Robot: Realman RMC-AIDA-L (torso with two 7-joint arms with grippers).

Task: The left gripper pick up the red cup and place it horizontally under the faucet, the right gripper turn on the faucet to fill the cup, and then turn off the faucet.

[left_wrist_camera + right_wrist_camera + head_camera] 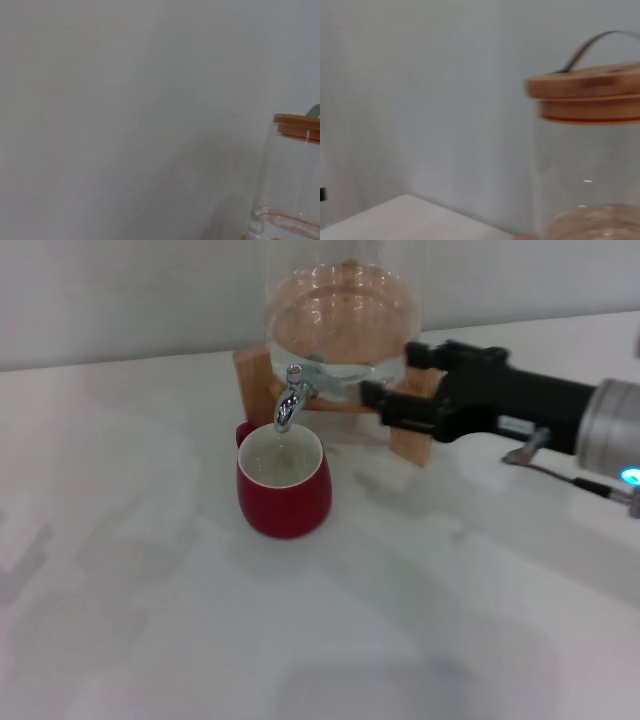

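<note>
The right claw (390, 390) reaches in from the robot's right, well above the white desk (150, 590), its two black fingers (400, 420) spread wide and gripping nothing. The far finger lies close against the side of the clear glass jar (340, 320); the near one sits over the wooden stand (415, 445) that carries the jar. Behind the fingers the black arm runs back to a silver wrist with a blue light.

Just beyond the fingertips, to the claw's left, the chrome faucet (290, 398) juts from the jar's front — close to the claw but not touched by it. Whether water is running from the spout cannot be told.

Directly under the spout stands the red cup (284, 485), upright on the desk, its pale inside open to the spout and its small handle turned toward the jar. It is below and to the left of the right claw, apart from it.

The left claw appears in no view. The left wrist view shows a pale wall and the jar's edge with its wooden lid (297, 127); the right wrist view shows the same lid and a thin metal handle above it.
</note>
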